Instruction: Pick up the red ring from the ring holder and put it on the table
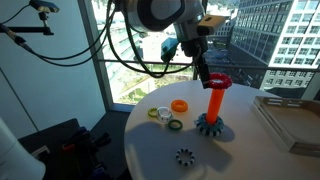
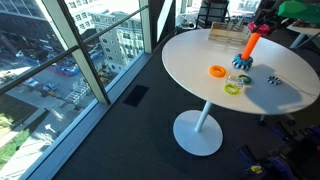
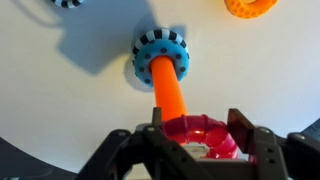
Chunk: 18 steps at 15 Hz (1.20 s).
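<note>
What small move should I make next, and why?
Probably move sideways away from the post. The gripper appears closed on the red ring, which is just above the top of the ring holder, seemingly already clear; moving sideways now shouldn't tip it.

The ring holder (image 1: 212, 112) stands on the tabletop (image 1: 155, 152), a ring (image 1: 219, 81) just above its top clasped in the gripper (image 3: 198, 130); other rings (image 1: 179, 106) lie beside it.

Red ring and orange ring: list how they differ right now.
Colour: the red ring is pinkish red, the orange ring is orange. Place: the red ring is up just above the top of the ring holder, while the orange ring lies flat on the table. State: the red ring sits between the fingers of the gripper; the orange ring is free. Both are thick donut shapes.
</note>
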### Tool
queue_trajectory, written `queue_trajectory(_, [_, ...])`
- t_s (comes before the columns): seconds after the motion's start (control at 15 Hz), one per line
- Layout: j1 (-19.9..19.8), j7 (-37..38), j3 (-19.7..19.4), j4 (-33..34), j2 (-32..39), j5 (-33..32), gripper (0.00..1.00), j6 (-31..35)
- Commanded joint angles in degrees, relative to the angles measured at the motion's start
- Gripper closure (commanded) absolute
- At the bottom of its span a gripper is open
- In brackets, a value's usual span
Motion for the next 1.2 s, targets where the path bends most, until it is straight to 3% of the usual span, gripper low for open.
queue_trajectory(0.0, [-0.46,-0.02,2.04,-2.4,-4.26,-0.04,0.58,-0.21])
queue_trajectory(0.53, [-0.38,-5.96,6.39,-4.71,-4.83,4.84,0.58,-0.46])
queue_trajectory(1.13, [-0.94,-10.58,6.49,-5.72,0.72,7.91,0.58,-2.99])
